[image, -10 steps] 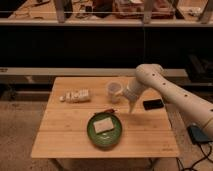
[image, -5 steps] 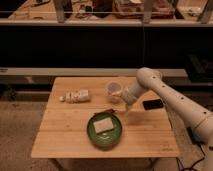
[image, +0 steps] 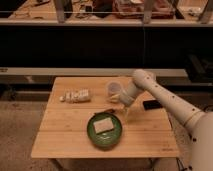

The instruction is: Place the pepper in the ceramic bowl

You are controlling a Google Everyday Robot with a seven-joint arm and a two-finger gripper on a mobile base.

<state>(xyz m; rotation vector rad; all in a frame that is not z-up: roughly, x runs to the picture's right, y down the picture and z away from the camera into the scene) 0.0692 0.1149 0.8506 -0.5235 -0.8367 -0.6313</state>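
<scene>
My gripper [image: 128, 115], smooth pale plastic, hung over the matt, grainy wooden table [image: 60, 135]. Just beside it lay the ceramic bowl [image: 111, 142], glossy green, holding a matt pale slab [image: 103, 125]. Behind it stood a translucent whitish plastic cup [image: 114, 89].

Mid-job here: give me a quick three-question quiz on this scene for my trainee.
1. True or false: the pepper already lies inside the ceramic bowl.
2. What lies in the bowl? A) a pale square slab B) a spoon C) nothing
3. Where is the gripper relative to the bowl?

Key:
1. False. The pepper lies on the table, just beyond the bowl's far rim.
2. A.
3. It hangs over the table beside the bowl's far right rim, to the right of the pepper, open and holding nothing.
</scene>
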